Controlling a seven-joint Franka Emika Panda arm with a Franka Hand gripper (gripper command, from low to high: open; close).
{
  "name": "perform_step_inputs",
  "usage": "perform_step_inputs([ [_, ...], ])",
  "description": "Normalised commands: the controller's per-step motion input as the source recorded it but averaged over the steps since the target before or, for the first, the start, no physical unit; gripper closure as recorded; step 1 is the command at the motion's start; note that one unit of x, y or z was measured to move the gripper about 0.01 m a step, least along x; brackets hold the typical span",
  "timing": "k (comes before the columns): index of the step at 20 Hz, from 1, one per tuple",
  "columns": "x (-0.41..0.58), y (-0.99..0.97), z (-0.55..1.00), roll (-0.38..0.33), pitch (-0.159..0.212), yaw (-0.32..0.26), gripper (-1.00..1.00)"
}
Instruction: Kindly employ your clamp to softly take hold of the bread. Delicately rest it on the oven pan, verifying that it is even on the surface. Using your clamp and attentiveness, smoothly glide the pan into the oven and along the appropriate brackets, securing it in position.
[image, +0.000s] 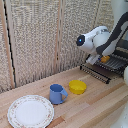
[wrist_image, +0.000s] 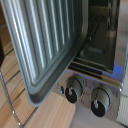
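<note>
Ribbed grey metal oven pan (wrist_image: 45, 45) above pale wooden table (image: 95, 107).

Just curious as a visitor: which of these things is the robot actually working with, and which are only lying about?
For the job: bread, oven pan, oven.
Lying about: blue mug, yellow bowl, patterned plate.

We reach in from the exterior view's right with our arm (image: 102, 40), white with a black elbow band, bent and angled downward. Our tool sits at its low end, fingers hidden, so we cannot tell their spread.
</note>
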Motion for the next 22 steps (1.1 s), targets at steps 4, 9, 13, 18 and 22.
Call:
perform_step_inputs([
  [4,0.271,0.14,-0.08,-0.151,0.084,0.246,-1.00],
  [9,0.435,0.05,-0.15,-0.161,0.051,0.219,-1.00],
  [13,0.590,0.00,-0.32,-0.137,0.063,0.166,-1.00],
  [18,0.318,-0.04,-0.33,-0.101,0.025,0.075,-1.00],
  [22,-0.021,-0.27,-0.10,-0.021,0.000,-0.144,-1.00],
])
